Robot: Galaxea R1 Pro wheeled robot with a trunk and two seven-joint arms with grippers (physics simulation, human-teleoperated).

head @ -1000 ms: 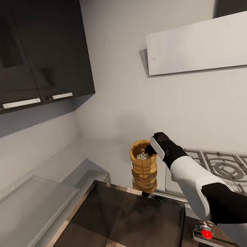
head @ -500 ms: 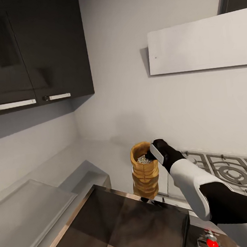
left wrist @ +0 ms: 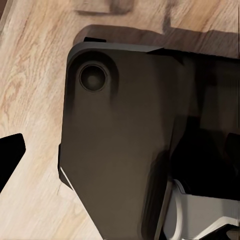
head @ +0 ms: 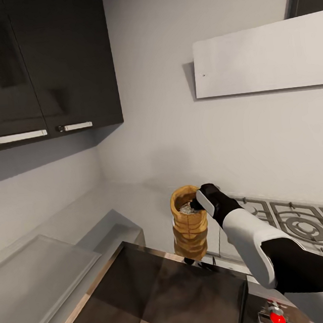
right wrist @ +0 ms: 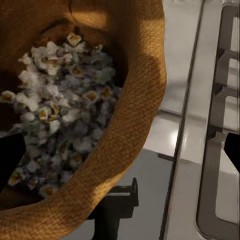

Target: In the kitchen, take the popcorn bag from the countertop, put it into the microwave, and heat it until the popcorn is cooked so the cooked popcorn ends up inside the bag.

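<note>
Just below the middle of the head view, the popcorn bag (head: pixel 189 223) is held up in the air, its base above the worktop (head: pixel 136 204) edge and beside the gas hob (head: pixel 297 224). It is a tan burlap sack with ribbed, wrinkled sides and a thick rolled rim. The popcorn (right wrist: pixel 62 115) inside is a heap of white, yellow-centred puffs. The right pincer (head: pixel 199 203) pinches the rim at the bag's right side, apparently one finger inside. The left pincer's (left wrist: pixel 10 160) state I cannot tell.
</note>
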